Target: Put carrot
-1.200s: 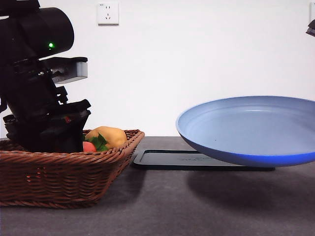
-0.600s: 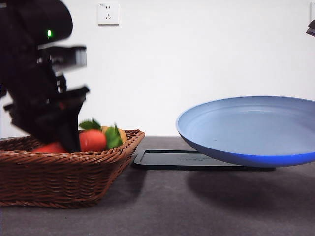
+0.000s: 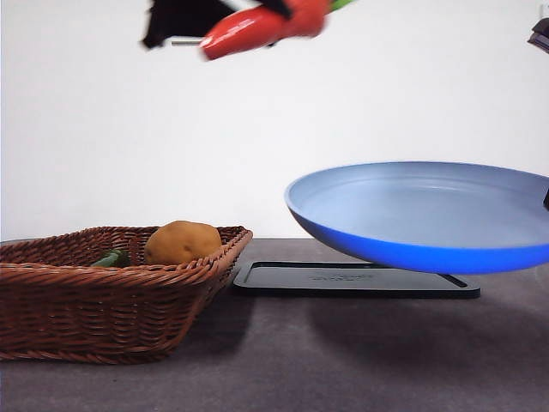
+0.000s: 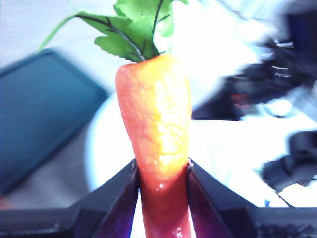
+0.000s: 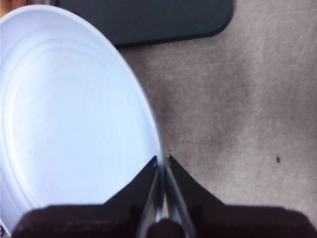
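The red-orange carrot [image 3: 262, 24] hangs high at the top of the front view, clamped in my left gripper [image 3: 283, 10], with its green leaves toward the right. In the left wrist view the carrot [image 4: 156, 129] sits between the two black jaws of that gripper [image 4: 162, 184], leaves pointing away. My right gripper [image 5: 162, 166] is shut on the rim of the blue plate [image 5: 64, 119] and holds it in the air. In the front view the plate [image 3: 420, 215] hovers above a dark tray [image 3: 352, 279].
A brown wicker basket [image 3: 86, 305] stands at the left with a yellow-brown potato [image 3: 182, 242] and a small green item [image 3: 111, 257] inside. The dark tray lies on the grey table [image 3: 343, 360] under the plate.
My left gripper has lifted the carrot out of the basket, up and to the right, to the top of the view. The plate has shifted a little to the left.
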Robot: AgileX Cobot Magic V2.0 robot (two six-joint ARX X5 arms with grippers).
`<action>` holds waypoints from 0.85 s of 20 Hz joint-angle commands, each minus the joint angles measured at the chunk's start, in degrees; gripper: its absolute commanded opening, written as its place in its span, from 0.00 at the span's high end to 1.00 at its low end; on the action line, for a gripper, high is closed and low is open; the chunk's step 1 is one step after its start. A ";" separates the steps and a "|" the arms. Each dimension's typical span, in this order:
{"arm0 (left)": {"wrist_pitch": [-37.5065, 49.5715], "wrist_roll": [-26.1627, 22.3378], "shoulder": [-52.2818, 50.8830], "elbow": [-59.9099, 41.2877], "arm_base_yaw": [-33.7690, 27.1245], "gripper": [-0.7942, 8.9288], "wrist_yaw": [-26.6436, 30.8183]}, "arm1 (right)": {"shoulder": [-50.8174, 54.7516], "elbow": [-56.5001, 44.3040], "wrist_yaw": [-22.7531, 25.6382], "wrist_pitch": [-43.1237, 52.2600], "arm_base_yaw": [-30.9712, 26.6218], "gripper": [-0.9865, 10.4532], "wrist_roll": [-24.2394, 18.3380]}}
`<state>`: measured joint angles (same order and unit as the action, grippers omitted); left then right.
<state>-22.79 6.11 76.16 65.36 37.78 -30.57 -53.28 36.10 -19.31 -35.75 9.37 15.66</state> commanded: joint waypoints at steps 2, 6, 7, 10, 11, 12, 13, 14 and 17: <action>0.87 0.74 2.58 0.68 7.50 0.82 8.83 | -0.72 0.76 -0.24 0.74 1.73 0.91 1.44; 1.14 0.74 8.44 0.68 12.76 0.82 13.27 | -0.74 0.76 -0.15 0.72 3.69 0.91 1.46; 1.31 0.76 10.12 0.68 13.44 0.82 13.60 | -0.74 0.76 -0.13 0.72 3.96 0.91 1.46; 1.29 0.76 15.10 0.68 14.53 0.82 14.03 | -0.74 0.76 -0.20 0.70 3.98 0.91 1.55; 1.27 0.76 16.50 0.68 14.82 0.81 14.05 | -0.74 0.76 -0.17 0.66 3.98 0.91 1.77; 1.11 0.74 17.11 0.68 14.88 0.80 14.05 | -0.74 0.76 -0.17 0.55 3.98 0.91 1.88; 1.16 0.72 17.55 0.68 15.04 0.76 14.10 | -0.74 0.76 -0.17 0.46 3.96 0.91 1.88; 1.36 0.74 17.55 0.68 15.17 0.73 14.27 | -0.74 0.76 -0.17 0.46 3.98 0.91 1.86; 2.01 0.79 17.51 0.68 15.12 0.68 14.21 | -0.74 0.76 -0.17 0.46 3.96 0.91 1.90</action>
<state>-21.30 6.68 92.92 65.28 52.27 -16.43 -53.65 36.10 -19.29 -36.03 13.13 16.95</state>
